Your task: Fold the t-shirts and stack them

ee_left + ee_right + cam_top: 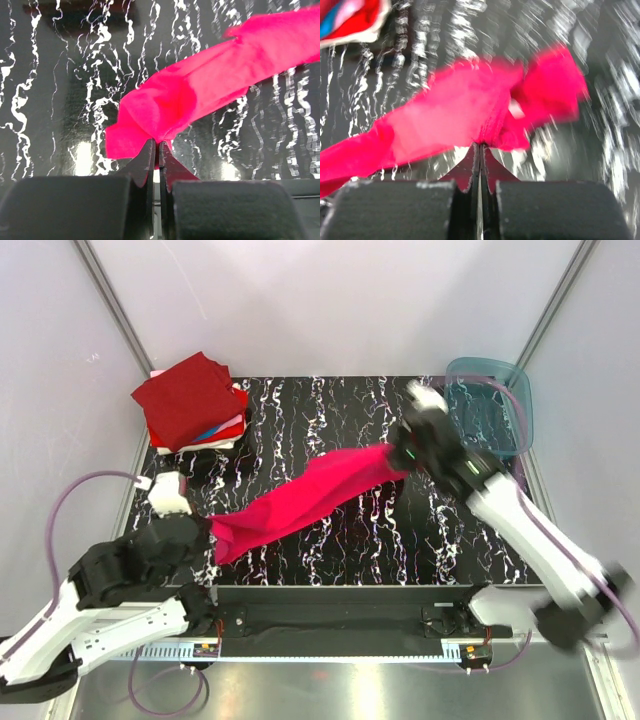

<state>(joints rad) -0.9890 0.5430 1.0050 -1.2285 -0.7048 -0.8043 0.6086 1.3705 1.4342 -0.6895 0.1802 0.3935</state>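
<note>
Magenta-pink t-shirt (310, 495): soft, matte, plain cloth, drawn out into a long, loosely twisted band. Runs diagonally across the table (330, 405), from near-left up to far-right, broad and creased in the middle, bunched at both ends. Hard to tell whether clear of the surface along the middle.

Clamped at the near-left end by the left gripper (156, 146), black wedge-shaped jaws pressed together on a crumpled fold. Clamped at the far-right end by the right gripper (479, 147), jaws likewise closed on gathered cloth, with a puffed lobe of fabric beside the pinch.

Glossy black tabletop, veined with white streaks, mirror-like in patches under the light.

Stack of folded t-shirts (190, 400) on the far-left corner, well apart from the pink band: a dark red square on top, turned askew, with red, white and blue edges showing beneath.

Teal translucent plastic bin (508, 400), rounded at the corners, at the far-right edge, partly covered by the blurred right arm (520, 525). Nothing lying between the stack and the stretched cloth.
</note>
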